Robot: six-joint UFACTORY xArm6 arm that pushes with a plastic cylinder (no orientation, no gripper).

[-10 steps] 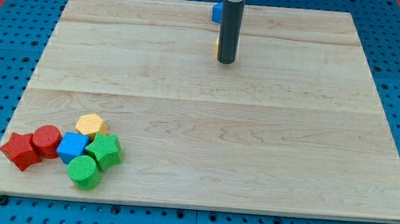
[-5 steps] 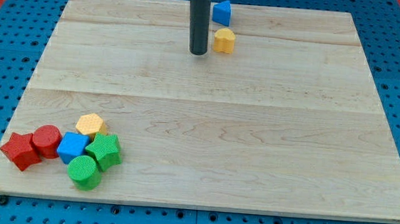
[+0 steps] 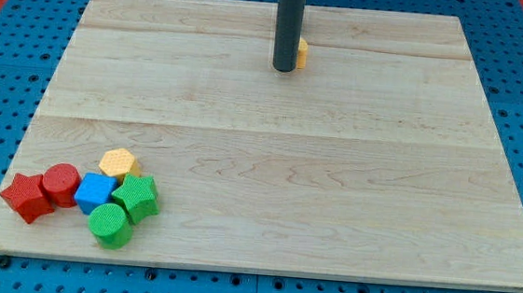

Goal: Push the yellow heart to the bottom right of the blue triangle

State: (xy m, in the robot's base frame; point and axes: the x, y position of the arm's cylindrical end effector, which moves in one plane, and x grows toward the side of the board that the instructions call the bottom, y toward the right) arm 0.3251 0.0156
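Yellow heart (image 3: 302,52): far on the board (image 3: 333,190), near its middle, mostly hidden behind the rod (image 3: 289,27); only a sliver shows at the rod's right edge. Blue triangle hidden.

Left to right: near-left corner holds a tight cluster — red star (image 3: 26,196), red cylinder (image 3: 60,184), blue cube (image 3: 95,192), yellow hexagon (image 3: 120,164), green cylinder (image 3: 110,225), green star (image 3: 136,197). Well apart, far centre, the tip (image 3: 284,70) rests on the board just left of the heart; contact cannot be told. The arm carries no gripper, so nothing is grasped.
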